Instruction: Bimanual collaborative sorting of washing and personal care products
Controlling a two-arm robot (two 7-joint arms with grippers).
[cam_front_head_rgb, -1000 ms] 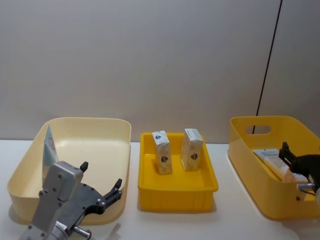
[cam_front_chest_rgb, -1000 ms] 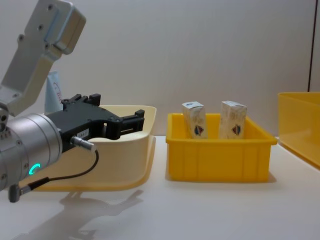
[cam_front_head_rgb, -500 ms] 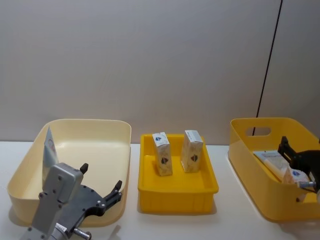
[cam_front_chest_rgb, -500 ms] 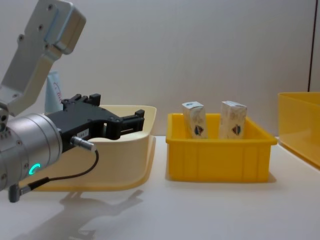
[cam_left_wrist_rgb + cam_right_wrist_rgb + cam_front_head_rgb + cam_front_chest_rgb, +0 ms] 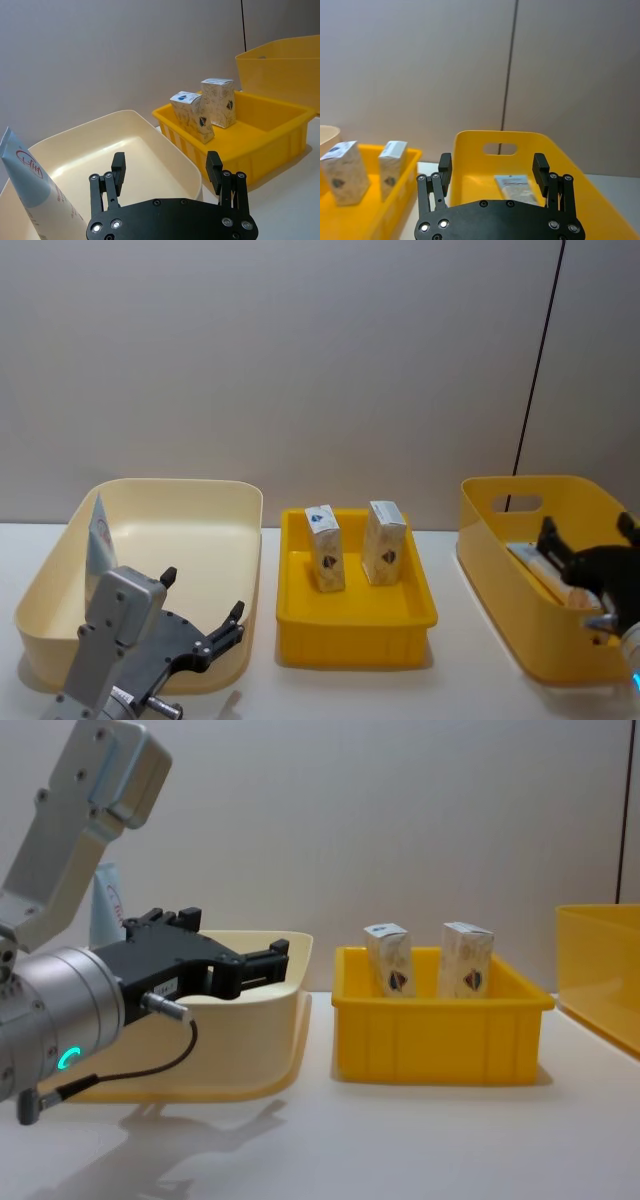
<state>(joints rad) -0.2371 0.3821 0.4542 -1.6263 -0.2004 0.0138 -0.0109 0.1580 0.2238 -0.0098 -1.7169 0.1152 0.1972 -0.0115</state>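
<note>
White table (image 5: 420, 1140), grey wall behind. Two cartons (image 5: 324, 546) stand in the central yellow tray (image 5: 355, 635); left of it, my released left gripper (image 5: 235, 965); right, my right gripper (image 5: 590, 540), fingers spread.

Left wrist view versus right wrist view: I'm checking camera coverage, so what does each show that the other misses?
The left wrist view alone shows the tall pale-blue squeeze tube leaning in the cream plastic bin, with the open left gripper. The right wrist view alone shows a flat pale packet inside the deep yellow handled bin, with the open right gripper. Both show the two small white cartons standing in the shallow yellow tray.
</note>
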